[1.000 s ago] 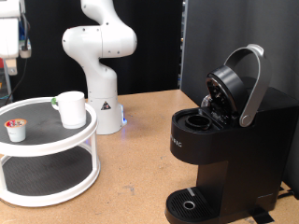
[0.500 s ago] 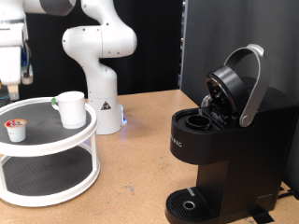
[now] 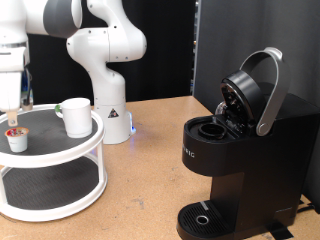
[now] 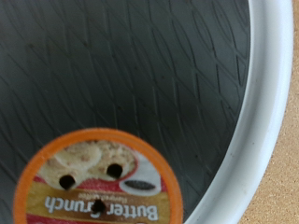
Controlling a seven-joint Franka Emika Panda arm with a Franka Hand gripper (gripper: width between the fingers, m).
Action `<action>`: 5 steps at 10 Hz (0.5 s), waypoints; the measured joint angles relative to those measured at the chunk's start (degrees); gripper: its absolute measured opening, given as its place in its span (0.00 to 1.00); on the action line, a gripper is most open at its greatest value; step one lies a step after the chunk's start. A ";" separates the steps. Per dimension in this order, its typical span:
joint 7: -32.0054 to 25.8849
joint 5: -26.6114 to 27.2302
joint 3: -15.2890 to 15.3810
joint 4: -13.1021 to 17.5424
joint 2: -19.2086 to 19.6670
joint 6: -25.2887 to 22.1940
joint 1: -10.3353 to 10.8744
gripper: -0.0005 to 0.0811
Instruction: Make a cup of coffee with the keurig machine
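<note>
White cup [image 3: 76, 116] sits on the two-tier stand's [image 3: 60, 150] top shelf, at 3 o'clock of the pincer [image 3: 13, 124]. Pincer hangs directly above the pod [image 3: 17, 139]; finger spacing cannot be told. Keurig machine [image 3: 240, 150], lid raised, stands on the counter [image 3: 150, 195] well apart.

matt black plastic keurig machine [image 3: 245, 150]; glossy white cup [image 3: 76, 116].

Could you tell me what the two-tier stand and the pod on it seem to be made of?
The two-tier stand looks like glossy white plastic or coated metal, with dark shelves embossed in a diamond pattern, perhaps a rubber mat. The pod has a printed orange lid, probably foil, punctured by small holes; its white cup looks plastic. The gripper hangs above it.
</note>
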 joint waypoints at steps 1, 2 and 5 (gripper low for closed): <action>0.00 -0.06 -0.24 -0.29 1.10 1.69 0.00 0.99; 0.00 -0.14 -0.43 -0.54 2.19 3.30 0.00 0.99; -0.20 -0.28 -0.88 -1.15 5.24 6.89 0.00 0.99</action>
